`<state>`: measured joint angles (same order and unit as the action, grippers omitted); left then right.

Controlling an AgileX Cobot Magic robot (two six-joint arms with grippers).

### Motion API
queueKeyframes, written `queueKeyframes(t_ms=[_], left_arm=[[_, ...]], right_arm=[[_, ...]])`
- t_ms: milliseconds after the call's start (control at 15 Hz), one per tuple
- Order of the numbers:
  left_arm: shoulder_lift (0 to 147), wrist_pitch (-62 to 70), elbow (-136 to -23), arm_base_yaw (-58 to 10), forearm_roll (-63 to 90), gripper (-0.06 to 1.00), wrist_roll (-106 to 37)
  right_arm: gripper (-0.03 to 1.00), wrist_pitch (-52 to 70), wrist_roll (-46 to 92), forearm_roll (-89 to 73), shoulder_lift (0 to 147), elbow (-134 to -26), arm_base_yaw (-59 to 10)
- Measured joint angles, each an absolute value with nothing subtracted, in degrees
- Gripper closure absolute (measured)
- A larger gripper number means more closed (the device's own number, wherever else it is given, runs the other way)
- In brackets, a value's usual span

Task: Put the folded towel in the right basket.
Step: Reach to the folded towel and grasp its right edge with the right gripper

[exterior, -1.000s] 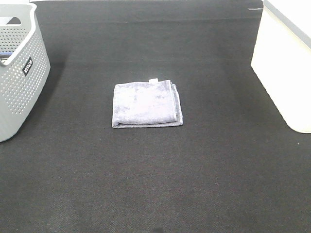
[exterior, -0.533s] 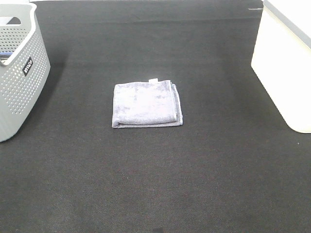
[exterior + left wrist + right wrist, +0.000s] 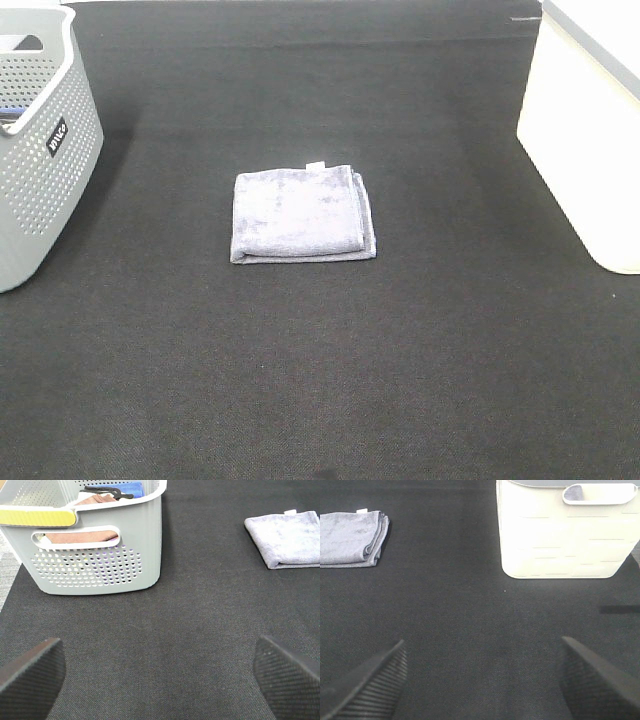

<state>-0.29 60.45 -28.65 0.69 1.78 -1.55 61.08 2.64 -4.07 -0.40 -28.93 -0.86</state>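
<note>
Left fingers (image 3: 32, 672): gaping wide, gripping nothing, hanging over the mat (image 3: 320, 380) near the grey basket (image 3: 40, 150).
Right fingers (image 3: 367, 682): gaping less wide, gripping nothing, hanging over the mat near the white basket (image 3: 585, 140).
Towel (image 3: 302, 213): lying folded and flat mid-mat, between the baskets, well apart from both.
Grey basket: sitting at the left, holding reddish cloths and something blue.
White basket: sitting at the right, partly out of frame.
</note>
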Motion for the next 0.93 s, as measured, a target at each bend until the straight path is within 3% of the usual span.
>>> queueKeyframes(t_ms=[933], left_arm=[[-0.29, 60.45, -28.65, 0.69, 1.78, -0.03, -1.55]], right_arm=[[0.20, 61.08, 2.64, -4.07, -0.40, -28.93, -0.86]])
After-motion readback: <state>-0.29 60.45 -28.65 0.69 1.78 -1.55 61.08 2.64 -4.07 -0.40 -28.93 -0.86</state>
